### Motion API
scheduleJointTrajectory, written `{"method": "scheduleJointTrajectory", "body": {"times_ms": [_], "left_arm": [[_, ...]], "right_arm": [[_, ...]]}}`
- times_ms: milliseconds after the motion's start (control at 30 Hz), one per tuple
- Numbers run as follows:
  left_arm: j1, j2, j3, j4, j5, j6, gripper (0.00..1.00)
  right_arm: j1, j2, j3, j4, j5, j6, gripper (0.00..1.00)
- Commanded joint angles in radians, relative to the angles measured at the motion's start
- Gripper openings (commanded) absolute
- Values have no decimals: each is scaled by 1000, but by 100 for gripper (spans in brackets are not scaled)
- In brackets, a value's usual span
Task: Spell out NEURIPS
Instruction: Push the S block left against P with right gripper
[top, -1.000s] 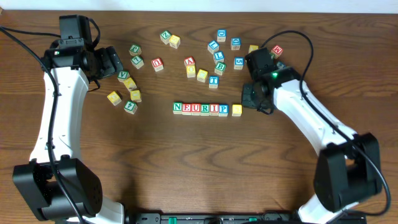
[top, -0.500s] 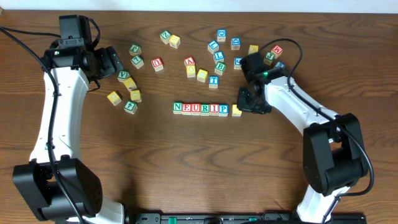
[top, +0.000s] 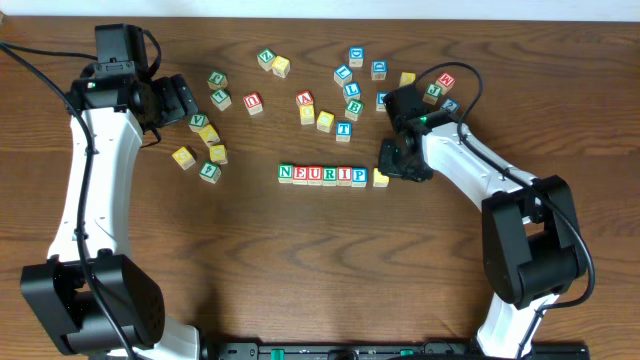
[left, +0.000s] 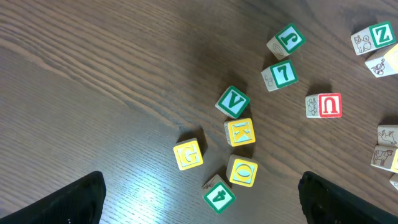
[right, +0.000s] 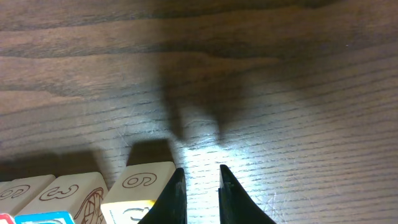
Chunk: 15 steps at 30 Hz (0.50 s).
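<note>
Six cubes stand in a row reading NEURIP (top: 322, 174) at the table's middle. A yellow cube (top: 381, 178) sits just right of the P, a small gap away; I cannot read its top letter. My right gripper (top: 392, 163) is down at that cube's right side. In the right wrist view its jaws (right: 200, 173) are nearly shut, with a narrow gap and nothing in it. The left finger (right: 176, 193) touches the yellow cube (right: 134, 186), whose side shows a 6. My left gripper (top: 178, 100) hangs wide open over loose cubes, holding nothing (left: 200, 202).
Loose cubes lie scattered along the back (top: 345, 85). A cluster with V (left: 232, 102), K (left: 240, 132), G (left: 188, 154), O (left: 242, 171) and 4 (left: 219, 195) lies under the left gripper. More cubes and a cable sit behind the right arm (top: 440, 85).
The right gripper has moved left and nearer, down against the yellow cube's right side. The cube has hardly shifted. The left arm has not moved.
</note>
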Motion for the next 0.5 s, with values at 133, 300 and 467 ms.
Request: {"method": "scheduleJointTrajectory", "body": {"times_ms": [133,300,467], "left_arm": [[2,13,9,-3,-8,-3,98],[2,13,9,-3,-9,-3,98],[2,13,9,-3,-8,-3,98]], "right_arm": [[7,14,4,-27,-25,4,13],[9,14,4,-35,-36,4,12],[13,14,4,-32,-36,3,12]]}}
